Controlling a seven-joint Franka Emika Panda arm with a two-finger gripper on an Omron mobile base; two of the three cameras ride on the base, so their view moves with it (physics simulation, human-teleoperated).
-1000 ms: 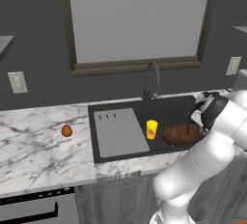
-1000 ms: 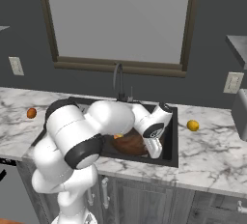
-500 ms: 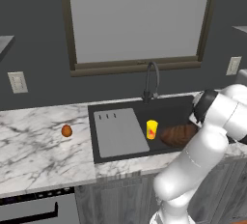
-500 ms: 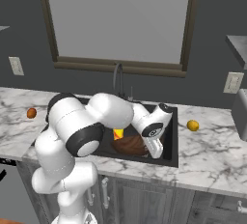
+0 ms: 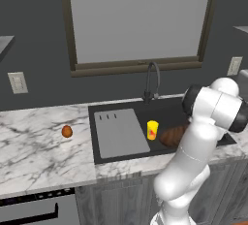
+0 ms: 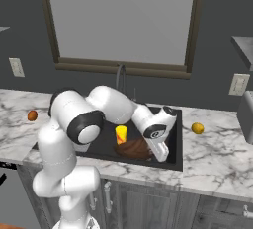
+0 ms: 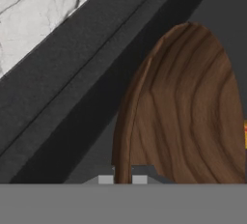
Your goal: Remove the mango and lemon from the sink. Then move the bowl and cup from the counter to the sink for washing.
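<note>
The gripper (image 7: 119, 179) is pinched on the wooden bowl (image 7: 193, 112) rim at frame bottom, holding it in the black sink (image 6: 175, 144) beside the yellow cup (image 6: 120, 134) for washing.

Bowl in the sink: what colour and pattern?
Dark reddish-brown with curved wood grain: the wide wooden bowl, clearest in the hand view.

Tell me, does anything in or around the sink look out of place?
Nothing stands out. The cup stands upright in the sink beside the bowl, whose rim the gripper pinches. The mango and lemon sit on the counter.
</note>
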